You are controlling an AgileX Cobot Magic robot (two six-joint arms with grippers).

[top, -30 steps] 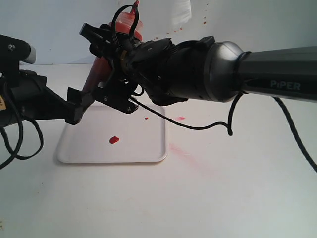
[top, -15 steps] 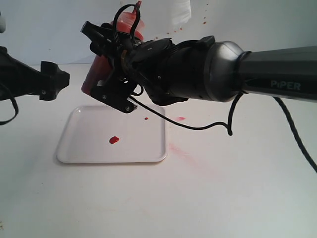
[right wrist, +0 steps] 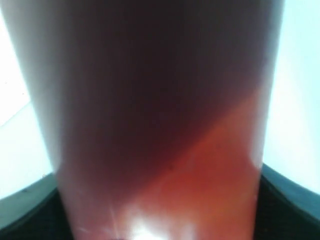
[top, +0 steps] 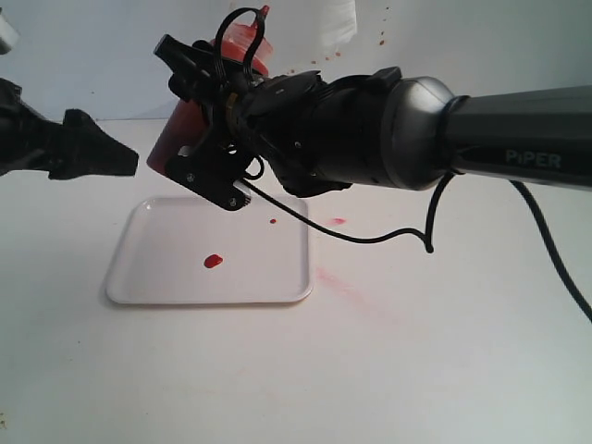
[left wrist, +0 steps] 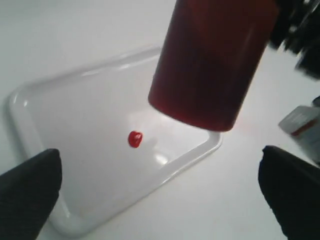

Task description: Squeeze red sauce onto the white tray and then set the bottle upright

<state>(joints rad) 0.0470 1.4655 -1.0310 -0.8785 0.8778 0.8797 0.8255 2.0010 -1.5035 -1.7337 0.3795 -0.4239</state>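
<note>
— Bottle: where is it?
— Tilted, nozzle up, over the white tray's far edge, clamped by the right gripper.
— Any change?
— Yes, the left gripper, jaws wide, has backed away. With red sauce on the tray, the bottle still needs standing upright.

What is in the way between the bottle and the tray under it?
Nothing I can see. The bottle hangs tilted in the right gripper and its jaws, above one edge of the tray, with only air below it. The sauce blob lies near the middle of the tray, and the open left gripper is clear of the bottle.
</note>
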